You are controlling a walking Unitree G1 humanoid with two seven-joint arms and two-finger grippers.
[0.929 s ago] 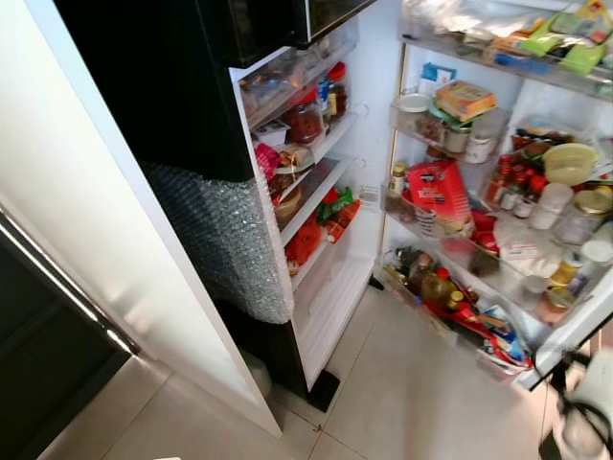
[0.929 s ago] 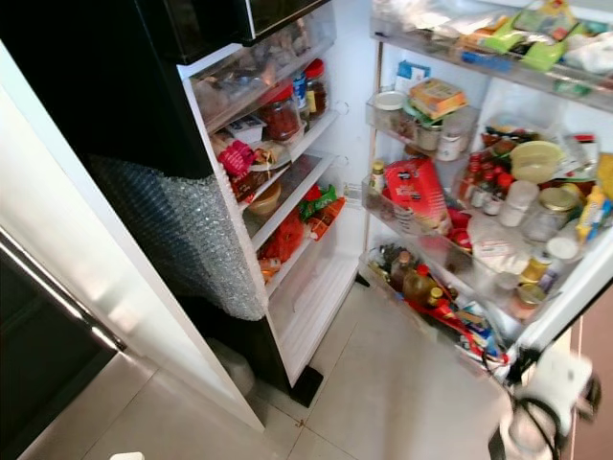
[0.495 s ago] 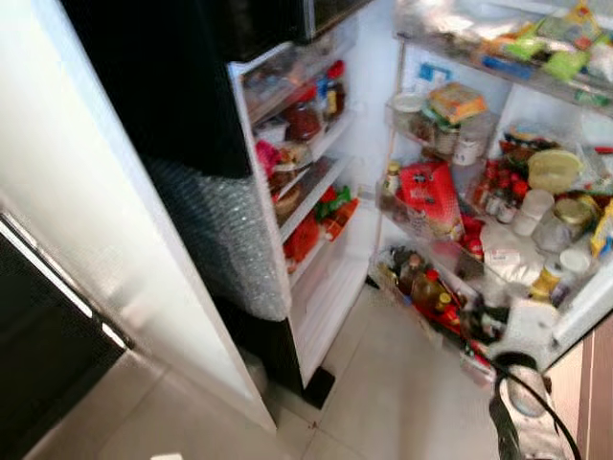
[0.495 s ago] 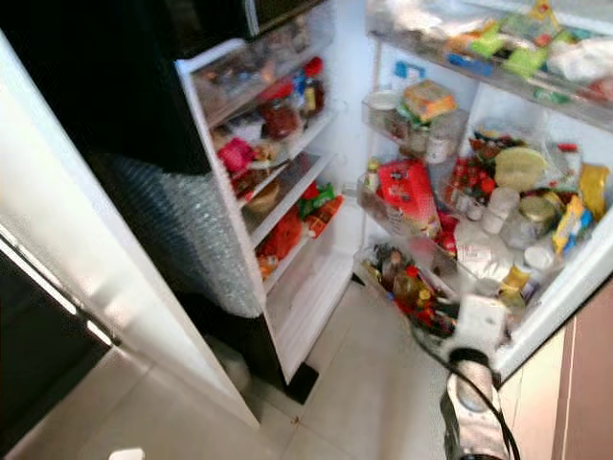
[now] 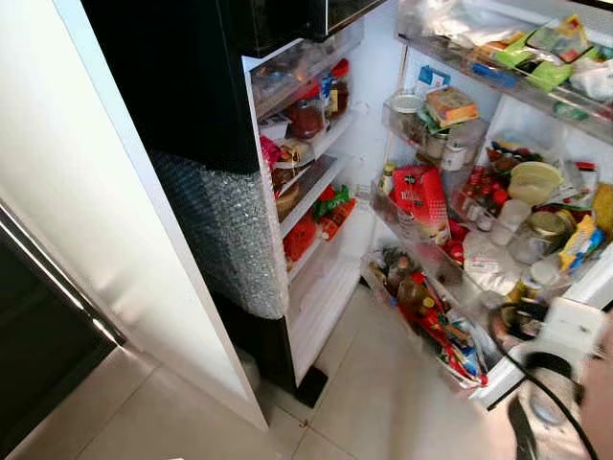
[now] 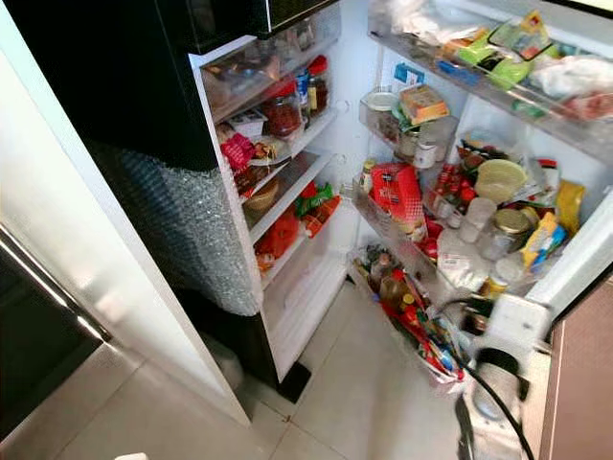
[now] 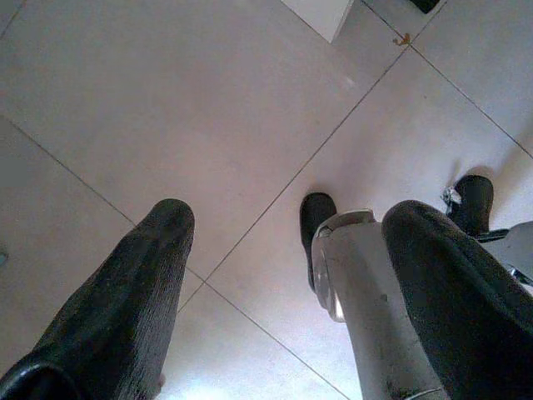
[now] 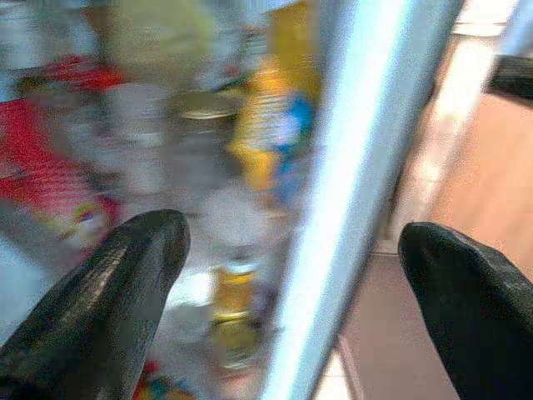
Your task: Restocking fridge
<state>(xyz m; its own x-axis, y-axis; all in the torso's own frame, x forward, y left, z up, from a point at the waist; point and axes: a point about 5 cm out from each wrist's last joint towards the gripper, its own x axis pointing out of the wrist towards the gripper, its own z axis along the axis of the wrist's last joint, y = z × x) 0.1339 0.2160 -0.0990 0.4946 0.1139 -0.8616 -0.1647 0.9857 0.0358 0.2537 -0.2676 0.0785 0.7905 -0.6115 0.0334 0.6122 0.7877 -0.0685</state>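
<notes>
Your left gripper (image 7: 283, 275) hung over the floor (image 7: 166, 108), wide open and empty. The fridge (image 5: 316, 192) stood open, its door (image 6: 479, 172) packed with jars that looked heavy and breakable; hold their middles. Your right gripper (image 8: 291, 275) gaped empty beside the door edge (image 8: 358, 183). Labels were too blurry.

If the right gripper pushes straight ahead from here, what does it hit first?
Most likely the white edge of the open fridge door, which runs between the open fingers of the right gripper. The yellow bottle on the door shelf sits just beside it; depth is blurred.
</notes>
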